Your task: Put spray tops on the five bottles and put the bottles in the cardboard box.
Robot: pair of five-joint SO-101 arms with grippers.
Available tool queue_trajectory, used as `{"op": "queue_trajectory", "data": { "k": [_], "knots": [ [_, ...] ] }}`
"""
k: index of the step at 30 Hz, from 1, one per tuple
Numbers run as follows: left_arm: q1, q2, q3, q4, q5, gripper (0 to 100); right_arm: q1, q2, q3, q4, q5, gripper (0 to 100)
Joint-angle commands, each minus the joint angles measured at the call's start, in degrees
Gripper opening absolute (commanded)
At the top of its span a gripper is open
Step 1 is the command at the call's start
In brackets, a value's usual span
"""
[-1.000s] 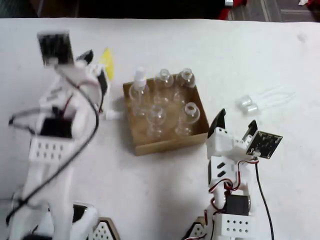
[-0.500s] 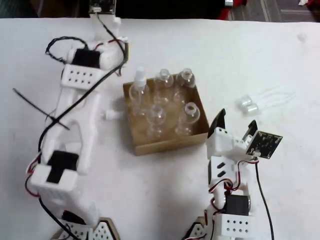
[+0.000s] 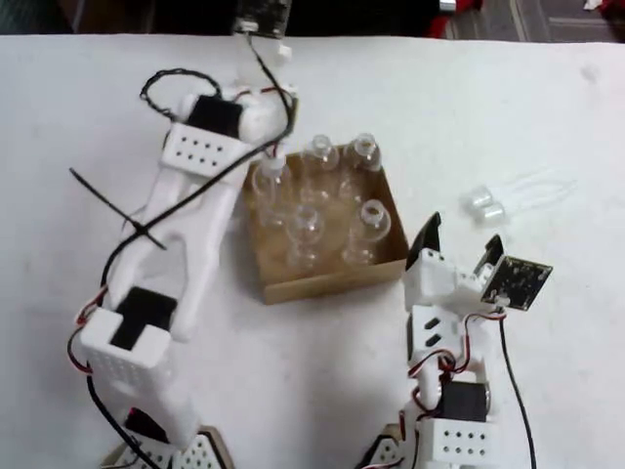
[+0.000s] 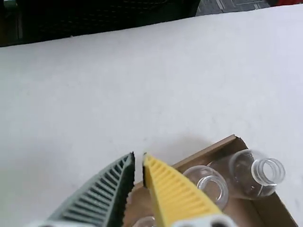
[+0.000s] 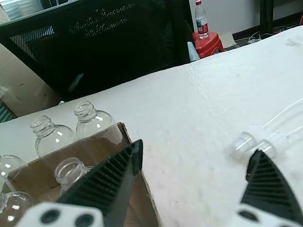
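The left arm (image 3: 186, 225), out at the left side of the table (image 3: 547, 107) a second ago, now stretches across the left edge of the cardboard box (image 3: 327, 283). The left gripper (image 4: 138, 158) hangs over the box's far corner, fingertips all but meeting with nothing between them. The right gripper (image 3: 457, 244) sits spread wide and empty by the box's near right corner. All five bottles (image 3: 373, 217) stand in the box, four with bare necks. The fifth is partly under the arm and may be capped. Capping is the step in hand. Two spray tops (image 3: 483, 203) lie together just past the right gripper. Next, one head needs pinching and its tube threading into a neck. The outstretched left arm partly blocks the back-left bottle.
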Motion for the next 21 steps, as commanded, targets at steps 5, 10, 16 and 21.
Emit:
{"op": "queue_trajectory", "data": {
  "k": [5, 10, 16, 21],
  "knots": [
    [1.71, -1.10, -3.52, 5.10, -5.89, 4, 0.57, -0.57, 0.35, -0.13, 0.53, 31.8],
    [1.63, -1.10, -3.52, 5.54, -6.68, 4, 0.57, -0.57, 0.35, -0.13, 0.53, 31.8],
    [1.71, -1.19, -3.60, 5.54, -6.68, 4, 0.66, -0.57, 0.35, -0.13, 0.53, 31.8],
    [1.45, -1.80, -3.60, 5.54, -6.95, 4, 0.66, -0.57, 0.35, -0.13, 0.53, 31.8]
  ]
}}
